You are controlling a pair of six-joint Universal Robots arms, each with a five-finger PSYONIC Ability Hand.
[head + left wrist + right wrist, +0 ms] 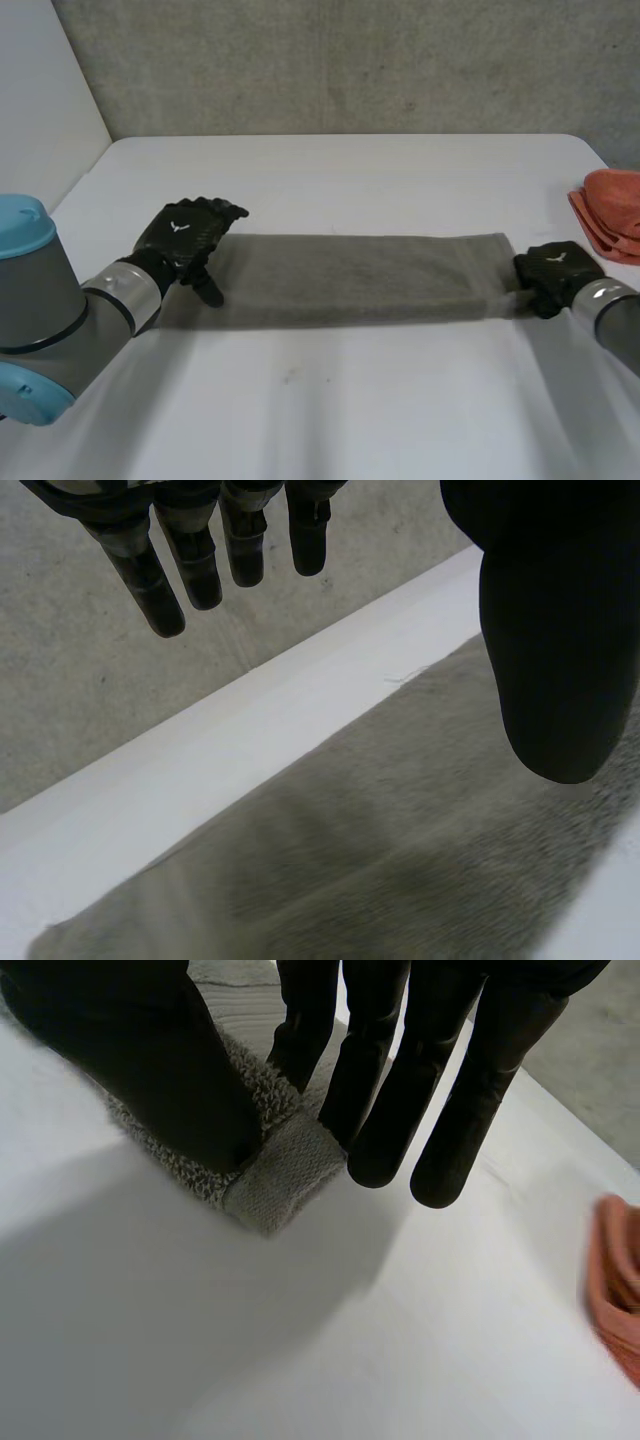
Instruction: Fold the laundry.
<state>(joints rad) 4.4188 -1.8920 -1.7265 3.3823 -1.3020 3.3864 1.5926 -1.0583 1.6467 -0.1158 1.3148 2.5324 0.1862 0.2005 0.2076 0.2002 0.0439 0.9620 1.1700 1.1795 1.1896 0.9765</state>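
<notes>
A grey towel lies folded into a long strip across the white table. My left hand is at the strip's left end, open. In the left wrist view its straight fingers and thumb hang spread above the towel, holding nothing. My right hand is at the strip's right end. In the right wrist view its thumb presses a corner of the towel against the fingers, pinching the cloth.
A folded orange cloth lies at the table's right edge, just beyond my right hand, and is also beside that hand in the right wrist view. A grey wall stands behind the table's far edge.
</notes>
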